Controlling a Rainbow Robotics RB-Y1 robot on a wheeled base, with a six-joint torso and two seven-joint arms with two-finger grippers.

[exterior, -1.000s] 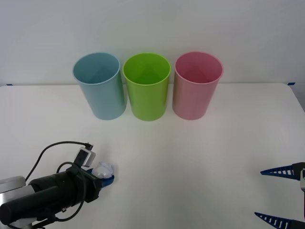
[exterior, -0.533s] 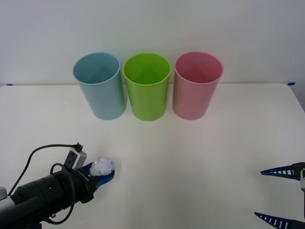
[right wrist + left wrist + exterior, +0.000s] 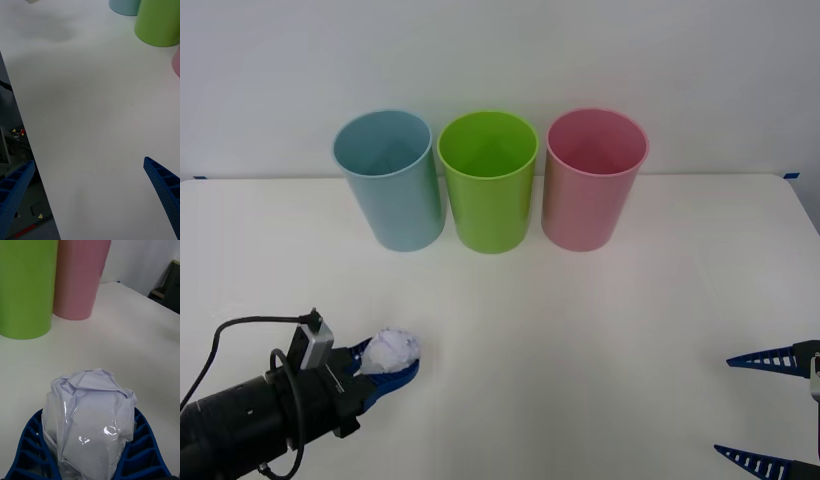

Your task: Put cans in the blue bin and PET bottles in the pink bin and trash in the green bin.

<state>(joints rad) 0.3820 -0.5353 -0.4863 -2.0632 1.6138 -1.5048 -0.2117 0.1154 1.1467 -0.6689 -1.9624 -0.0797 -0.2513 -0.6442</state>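
A white crumpled wad of trash sits between the blue fingers of my left gripper, which is shut on it at the table's front left. The blue bin, the green bin and the pink bin stand upright in a row at the back of the table, left to right. My right gripper hangs open at the front right, with nothing between its fingers.
The white table stretches bare between the bins and the grippers. Its front edge runs beside the right gripper, with floor and equipment beyond.
My left arm has risen at the front left, keeping the trash wad in its grip. The right gripper has stayed still.
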